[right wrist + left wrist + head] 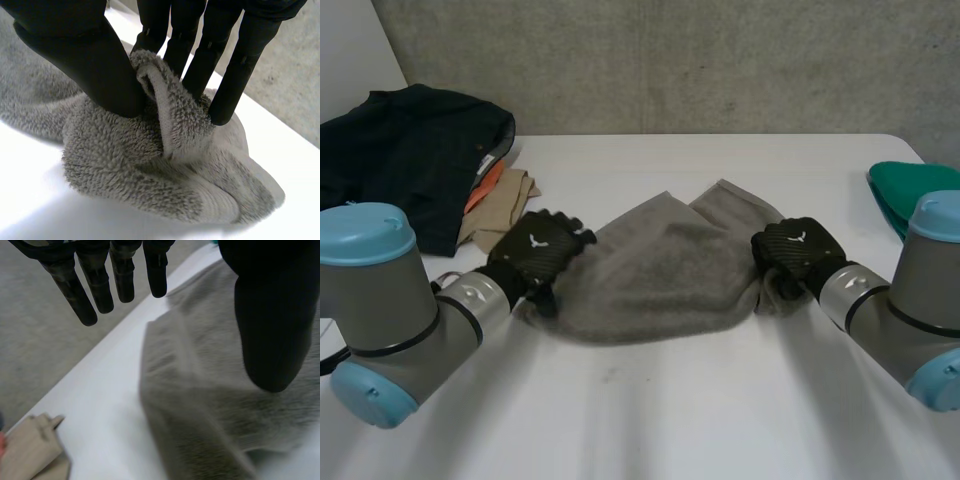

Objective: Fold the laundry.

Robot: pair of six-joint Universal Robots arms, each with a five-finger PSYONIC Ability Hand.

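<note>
I see the grey towel (665, 270) bunched on the table (670, 420) | right hand (795, 250) pinches its right edge | left hand (538, 250) slack-fingered at its left edge, gripping nothing | soft, limp, light: I'd grip the corners

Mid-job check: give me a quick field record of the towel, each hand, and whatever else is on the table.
cloth: grey towel, loosely bunched, mid-table
left: left hand at the towel's left end, fingers straight, no grip
right: right hand at the towel's right end, thumb and fingers pinching a fold
pile: dark garment at the far left, beige cloth beside it
other: green object at the table's right edge
</note>
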